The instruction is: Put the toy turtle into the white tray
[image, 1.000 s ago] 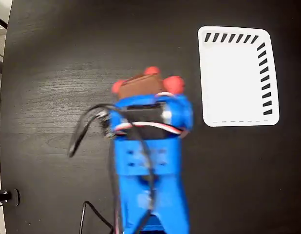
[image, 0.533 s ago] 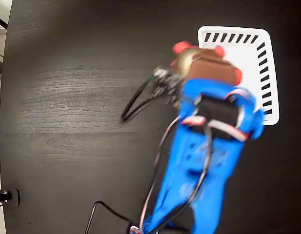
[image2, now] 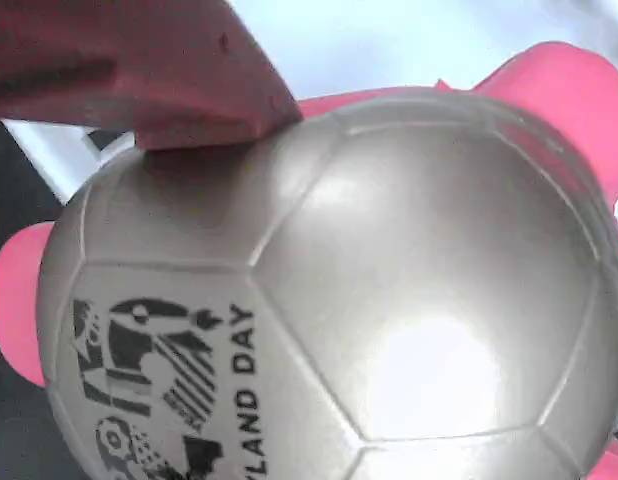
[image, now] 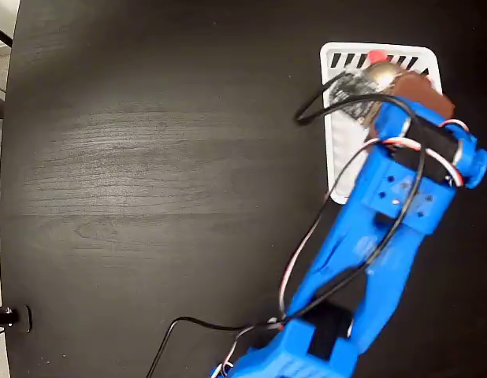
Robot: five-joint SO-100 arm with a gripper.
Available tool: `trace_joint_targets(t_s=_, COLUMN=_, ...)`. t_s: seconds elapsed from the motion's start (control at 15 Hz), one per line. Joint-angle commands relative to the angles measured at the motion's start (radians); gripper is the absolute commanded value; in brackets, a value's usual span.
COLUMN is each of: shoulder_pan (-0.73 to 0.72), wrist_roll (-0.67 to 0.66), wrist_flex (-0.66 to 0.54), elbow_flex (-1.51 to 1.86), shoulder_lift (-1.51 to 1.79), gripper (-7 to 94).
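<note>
Gripper (image: 397,85) was clamped on the toy turtle (image2: 329,300) above the white tray (image: 342,157), upper right; shell looked hard, slick, light, best pinched across its dome.

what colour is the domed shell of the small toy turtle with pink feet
Shiny silvery-grey with football-style panel seams and black print; the toy turtle shows best in the wrist view.

The blue arm (image: 385,228) hides much of the white tray (image: 344,150).

Blue arm (image: 362,260) stretched up-right, pincer (image: 393,83) clamped.
</note>
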Motion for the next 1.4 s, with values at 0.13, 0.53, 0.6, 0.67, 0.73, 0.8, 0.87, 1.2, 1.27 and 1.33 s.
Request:
trace_joint_targets(t_s=0.13, shoulder_pan=0.003, wrist_roll=-0.003, wrist_flex=0.018, elbow_flex=-0.107, shoulder_lift=-0.058, gripper=-1)
trace_joint_targets(t_s=0.53, shoulder_pan=0.003, wrist_roll=-0.015, wrist_flex=-0.025, elbow_flex=-0.057, shoulder_lift=-0.129, gripper=-1)
trace_joint_targets(t_s=0.6, shoulder_pan=0.003, wrist_roll=-0.015, wrist_flex=-0.025, elbow_flex=-0.055, shoulder_lift=-0.137, gripper=0)
trace_joint_targets(t_s=0.67, shoulder_pan=0.005, wrist_roll=-0.015, wrist_flex=-0.025, elbow_flex=-0.051, shoulder_lift=-0.140, gripper=2)
trace_joint_targets(t_s=0.73, shoulder_pan=0.006, wrist_roll=-0.020, wrist_flex=-0.025, elbow_flex=-0.041, shoulder_lift=-0.141, gripper=12)
trace_joint_targets(t_s=0.8, shoulder_pan=0.009, wrist_roll=-0.028, wrist_flex=-0.023, elbow_flex=-0.031, shoulder_lift=-0.141, gripper=26)
trace_joint_targets(t_s=0.87, shoulder_pan=0.012, wrist_roll=-0.037, wrist_flex=-0.020, elbow_flex=-0.020, shoulder_lift=-0.141, gripper=36)
trace_joint_targets(t_s=1.2, shoulder_pan=0.029, wrist_roll=-0.074, wrist_flex=-0.015, elbow_flex=0.037, shoulder_lift=-0.138, gripper=55)
trace_joint_targets(t_s=1.27, shoulder_pan=0.031, wrist_roll=-0.080, wrist_flex=-0.015, elbow_flex=0.044, shoulder_lift=-0.137, gripper=55)
trace_joint_targets(t_s=1.33, shoulder_pan=0.032, wrist_roll=-0.081, wrist_flex=-0.015, elbow_flex=0.049, shoulder_lift=-0.135, gripper=55)
